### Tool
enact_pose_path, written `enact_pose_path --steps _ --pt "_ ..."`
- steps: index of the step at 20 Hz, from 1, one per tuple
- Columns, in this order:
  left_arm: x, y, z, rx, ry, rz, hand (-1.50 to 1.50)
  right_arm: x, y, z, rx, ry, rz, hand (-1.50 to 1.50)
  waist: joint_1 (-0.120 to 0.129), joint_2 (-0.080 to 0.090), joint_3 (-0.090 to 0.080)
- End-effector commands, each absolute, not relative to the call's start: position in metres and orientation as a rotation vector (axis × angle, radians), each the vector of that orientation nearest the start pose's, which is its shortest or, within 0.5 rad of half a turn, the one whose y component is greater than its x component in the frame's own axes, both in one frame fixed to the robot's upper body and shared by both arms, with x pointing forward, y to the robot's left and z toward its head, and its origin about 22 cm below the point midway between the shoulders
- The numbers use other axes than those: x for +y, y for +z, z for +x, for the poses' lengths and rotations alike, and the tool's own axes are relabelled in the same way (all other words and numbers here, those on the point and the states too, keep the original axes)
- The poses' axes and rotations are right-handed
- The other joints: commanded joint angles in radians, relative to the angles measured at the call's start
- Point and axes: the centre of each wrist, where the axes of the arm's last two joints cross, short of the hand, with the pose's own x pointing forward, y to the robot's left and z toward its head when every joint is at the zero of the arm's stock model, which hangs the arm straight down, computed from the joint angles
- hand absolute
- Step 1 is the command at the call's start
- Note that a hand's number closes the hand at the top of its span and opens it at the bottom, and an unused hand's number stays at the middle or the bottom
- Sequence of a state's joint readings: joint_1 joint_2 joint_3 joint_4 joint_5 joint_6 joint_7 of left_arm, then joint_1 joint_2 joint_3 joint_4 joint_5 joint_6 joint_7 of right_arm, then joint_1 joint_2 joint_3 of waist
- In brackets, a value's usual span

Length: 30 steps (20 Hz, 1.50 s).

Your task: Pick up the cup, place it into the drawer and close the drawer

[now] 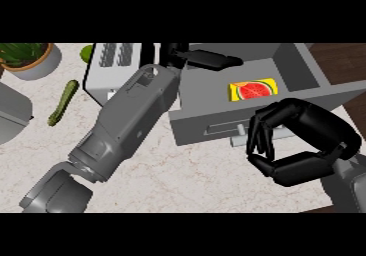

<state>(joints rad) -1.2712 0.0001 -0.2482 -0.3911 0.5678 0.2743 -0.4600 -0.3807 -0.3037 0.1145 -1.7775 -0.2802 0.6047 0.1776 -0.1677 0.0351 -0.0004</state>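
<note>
Open grey drawer (215, 120) on the marble bench (186, 175), a watermelon-print cup (253, 91) lying inside (near the right wall). Left hand (204, 58) over the drawer's back edge, fingers straight. Right hand (300, 142) curled at the drawer front, holding nothing. Toaster (112, 62), cucumber (63, 102) at left.

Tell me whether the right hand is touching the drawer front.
Cannot tell. In the head view the right hand overlaps the drawer front, curled near its handle, but no contact or gap shows plainly.

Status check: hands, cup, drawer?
Left hand over the open drawer. Right hand curled at drawer front. Cup visible. Watermelon-print cup inside.
</note>
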Motion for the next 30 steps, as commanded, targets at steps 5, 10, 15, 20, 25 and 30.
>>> enact_pose_path --steps 5,10,15,20,25,30 --pt "0.043 0.123 0.441 -1.905 -0.016 -0.215 -1.50 -0.221 0.150 0.274 -1.625 1.242 0.117 -1.50 0.084 -0.020 0.002" --pt "0.051 0.106 0.436 -1.915 0.021 -0.306 -1.50 -0.210 0.095 0.292 -1.506 1.210 -0.033 -1.50 0.159 -0.025 0.001" --pt "0.065 0.096 0.435 -1.912 0.056 -0.321 -1.50 -0.186 0.030 0.304 -1.397 1.284 -0.071 -1.50 0.198 -0.023 0.001" --pt "0.096 0.082 0.433 -1.932 0.088 -0.317 -1.50 -0.215 -0.009 0.333 -1.303 1.323 -0.117 1.50 0.232 -0.023 0.003" --pt "0.110 0.082 0.429 -1.922 0.077 -0.367 -1.50 -0.237 -0.007 0.370 -1.359 1.220 -0.180 1.50 0.272 -0.019 0.004" --pt "0.121 0.070 0.420 -1.896 0.076 -0.384 -1.50 -0.247 0.013 0.398 -1.491 1.090 -0.249 1.50 0.298 -0.016 0.006"
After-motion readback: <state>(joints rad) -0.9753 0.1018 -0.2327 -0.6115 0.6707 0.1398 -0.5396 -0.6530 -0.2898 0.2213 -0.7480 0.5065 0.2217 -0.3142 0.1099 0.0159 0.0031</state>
